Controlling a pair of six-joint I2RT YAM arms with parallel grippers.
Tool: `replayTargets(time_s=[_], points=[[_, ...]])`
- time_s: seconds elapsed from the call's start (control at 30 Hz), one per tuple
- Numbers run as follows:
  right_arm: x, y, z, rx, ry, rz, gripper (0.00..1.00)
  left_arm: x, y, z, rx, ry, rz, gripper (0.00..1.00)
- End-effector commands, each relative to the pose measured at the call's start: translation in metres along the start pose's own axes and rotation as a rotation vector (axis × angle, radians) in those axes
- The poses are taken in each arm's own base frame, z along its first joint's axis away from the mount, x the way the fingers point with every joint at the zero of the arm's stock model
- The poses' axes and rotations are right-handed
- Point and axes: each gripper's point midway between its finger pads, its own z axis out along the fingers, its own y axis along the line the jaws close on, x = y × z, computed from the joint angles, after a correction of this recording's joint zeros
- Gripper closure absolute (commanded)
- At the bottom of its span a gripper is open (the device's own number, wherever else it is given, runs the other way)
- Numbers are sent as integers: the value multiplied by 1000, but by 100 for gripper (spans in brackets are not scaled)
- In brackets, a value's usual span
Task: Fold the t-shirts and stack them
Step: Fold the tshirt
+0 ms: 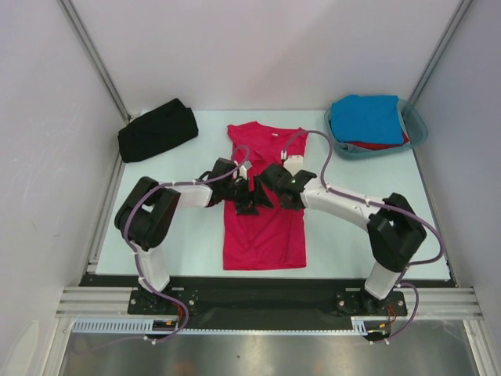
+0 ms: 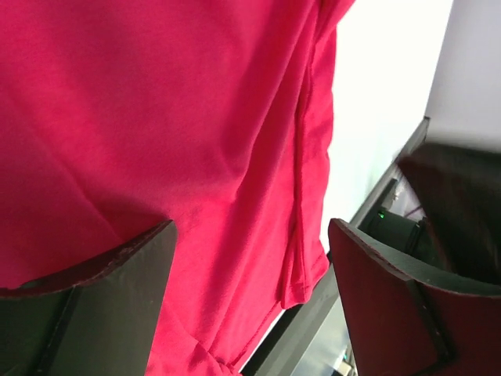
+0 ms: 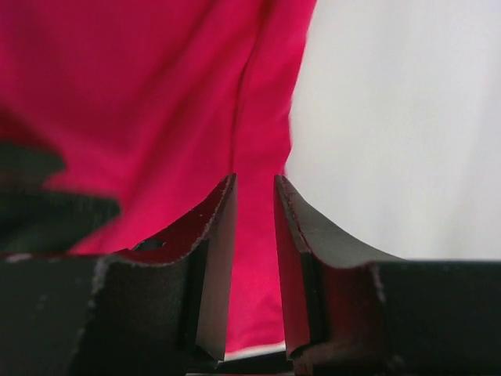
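The pink shirt lies flat along the middle of the table as a long strip, collar at the far end. It looks thin, light and limp, so it will likely sag and crease wherever it is unsupported. A pinch through all layers at an edge or hem corner, one on each side, should carry it best. The left fingers hang wide apart over the cloth near a seam and hem corner, holding nothing. The right fingers stand a narrow gap apart above the shirt's side edge, also empty. A black shirt sits far left. A blue shirt lies over a red shirt in the tub.
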Motion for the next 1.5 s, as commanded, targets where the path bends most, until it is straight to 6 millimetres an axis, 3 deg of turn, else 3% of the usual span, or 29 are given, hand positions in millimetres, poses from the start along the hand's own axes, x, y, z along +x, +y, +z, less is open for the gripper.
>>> replayTargets(time_s=[0.0,0.13,0.37,0.53,0.7,0.9,1.17,1.47], points=[[22,-7,-31,-2,25,37,69,-3,0,-11,-54,-55,14,15],[59,7,-57,-29,57,9,69,-6,7,-24,-120,-132,-15,14],[112,29,-79,-29,82,-29,69,-13,12,-54,-201,-287,-54,14],[137,39,-88,1,96,-46,68,-14,15,-76,-225,-377,-79,13],[158,38,-89,70,91,-87,64,-11,11,-82,-214,-384,-65,12],[166,47,-81,92,79,-76,63,-1,13,-83,-203,-368,-72,12],[170,52,-70,118,77,-85,63,-3,11,-87,-198,-373,-61,12],[174,51,-64,128,88,-99,71,-2,16,-85,-203,-360,-74,12]])
